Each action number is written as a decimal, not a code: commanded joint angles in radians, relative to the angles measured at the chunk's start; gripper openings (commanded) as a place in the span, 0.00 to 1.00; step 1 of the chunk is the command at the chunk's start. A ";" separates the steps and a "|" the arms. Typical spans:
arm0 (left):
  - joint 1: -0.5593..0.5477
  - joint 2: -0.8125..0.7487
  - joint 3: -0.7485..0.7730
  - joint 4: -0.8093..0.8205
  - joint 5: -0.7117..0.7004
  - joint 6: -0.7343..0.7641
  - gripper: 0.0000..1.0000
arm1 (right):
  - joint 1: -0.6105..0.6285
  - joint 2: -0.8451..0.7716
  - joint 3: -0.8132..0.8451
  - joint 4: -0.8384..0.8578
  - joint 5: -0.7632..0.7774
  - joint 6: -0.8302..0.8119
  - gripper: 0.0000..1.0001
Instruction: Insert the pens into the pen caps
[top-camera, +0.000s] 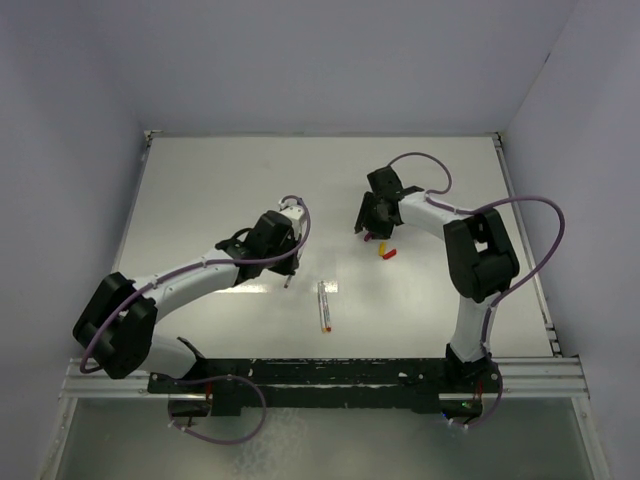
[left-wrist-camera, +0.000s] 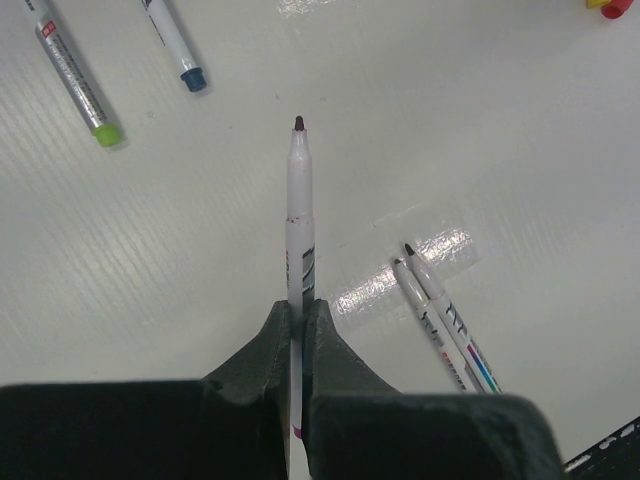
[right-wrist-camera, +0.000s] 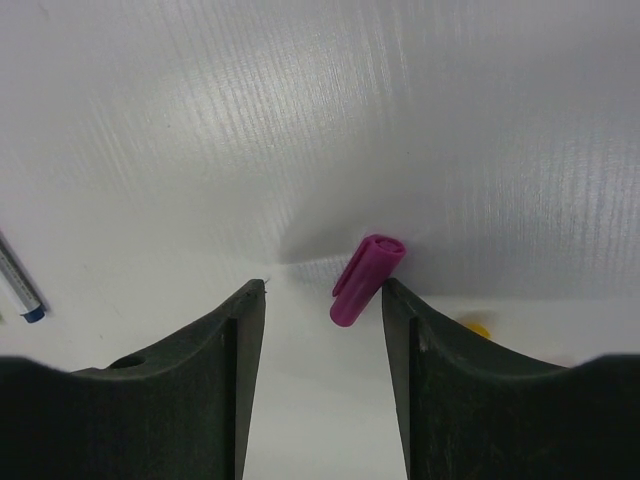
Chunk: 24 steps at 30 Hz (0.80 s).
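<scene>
In the top view, the left gripper (top-camera: 288, 264) is seen over the middle of the white table (top-camera: 200, 190), with a pen (top-camera: 288, 280) held pointing down from it. Two more pens (top-camera: 324, 305) are laid side by side just to its right. The right gripper (top-camera: 370, 228) is lowered at the table's right half, and a yellow cap (top-camera: 381, 247) and a red cap (top-camera: 389, 253) are found just beside it, touching each other. No writing can be read at this size.

In the left wrist view, the left gripper (left-wrist-camera: 299, 310) is clamped on the white pen (left-wrist-camera: 299, 210), whose dark purple tip is raised clear of the table. Two uncapped pens (left-wrist-camera: 440, 320) are laid together on the right. A green-ended pen (left-wrist-camera: 75, 75) and a blue-ended pen (left-wrist-camera: 175, 45) are seen at the upper left. Printed marks are carried on every barrel, but none is legible.

In the right wrist view, the right gripper (right-wrist-camera: 325, 290) is spread wide and nothing is gripped. A magenta cap (right-wrist-camera: 365, 280) is lying on the table between the fingers, nearer the right-hand one; contact cannot be told. The yellow cap (right-wrist-camera: 478, 327) is partly hidden behind that finger, and the blue-ended pen (right-wrist-camera: 20, 285) is cut by the left edge.
</scene>
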 joint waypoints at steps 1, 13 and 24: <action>0.007 0.002 0.023 0.056 0.027 0.010 0.00 | 0.001 0.046 -0.016 -0.076 0.070 -0.032 0.52; 0.008 0.010 0.024 0.074 0.059 -0.008 0.00 | 0.000 0.105 -0.021 -0.123 0.154 -0.072 0.44; 0.008 0.010 0.021 0.069 0.062 -0.012 0.00 | 0.003 0.142 -0.031 -0.124 0.165 -0.087 0.31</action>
